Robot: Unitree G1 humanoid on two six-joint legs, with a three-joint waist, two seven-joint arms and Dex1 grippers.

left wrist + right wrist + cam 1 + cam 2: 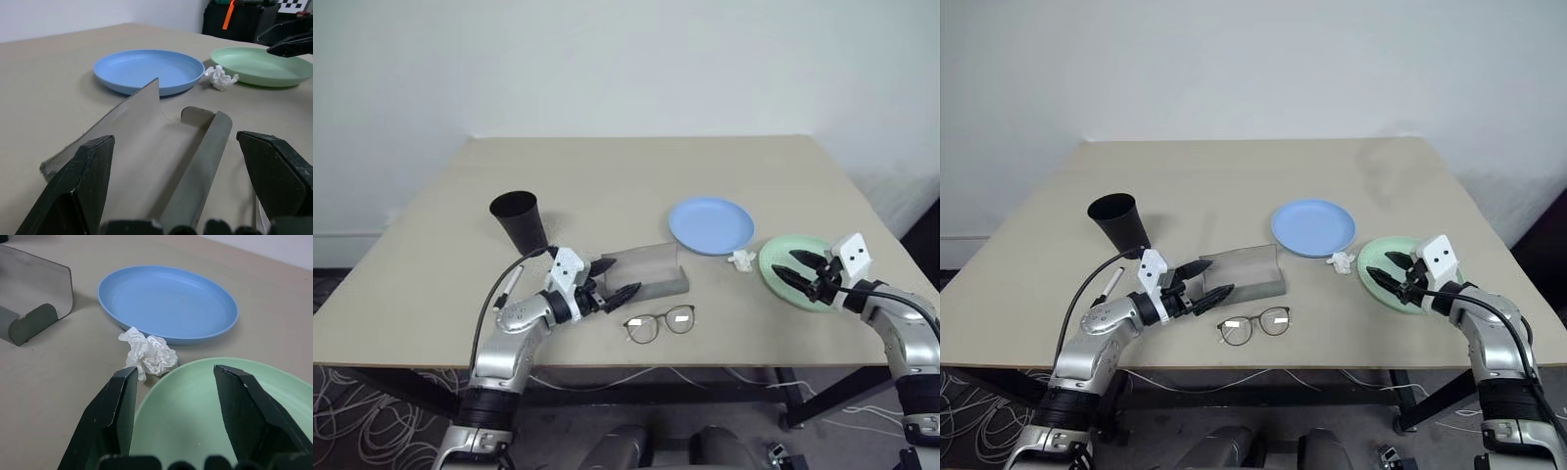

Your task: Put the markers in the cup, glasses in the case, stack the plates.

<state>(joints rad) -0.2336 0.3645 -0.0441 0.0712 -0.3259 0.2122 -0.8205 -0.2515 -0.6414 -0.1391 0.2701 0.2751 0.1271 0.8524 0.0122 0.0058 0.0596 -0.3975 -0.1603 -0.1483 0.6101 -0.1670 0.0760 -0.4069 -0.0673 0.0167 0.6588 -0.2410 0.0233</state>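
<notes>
On the table (607,186), largest item after the arms is the case (651,269), grey, lying open near the front middle, lid raised toward the back. Left gripper (618,278) sits at the case's left end, jaws wide, nothing between them; left wrist view looks straight along the open case (195,147) with both fingers (83,181) either side of it, not touching that I can tell. Right gripper (787,273) hangs over the near-left rim of the green plate (778,259), jaws apart around the rim, empty; contact with the plate unclear. In the right wrist view its fingers (115,416) straddle the green plate's edge (195,406).

2 plates are unstacked: blue plate (712,224) behind and right of the case, green plate to its right near the table's right edge, just apart. Small white crumpled scrap (741,259) lies between the 2 plates, right by the green rim.

Cup (519,221) stands upright at left, behind the left arm, rim up.

Glasses (660,323) lie on the table just in front of the case, temples folded or not, cannot tell, outside the case.

1 marker (510,284) visible, lying on the table left of the left forearm, in front of the cup, outside it.
</notes>
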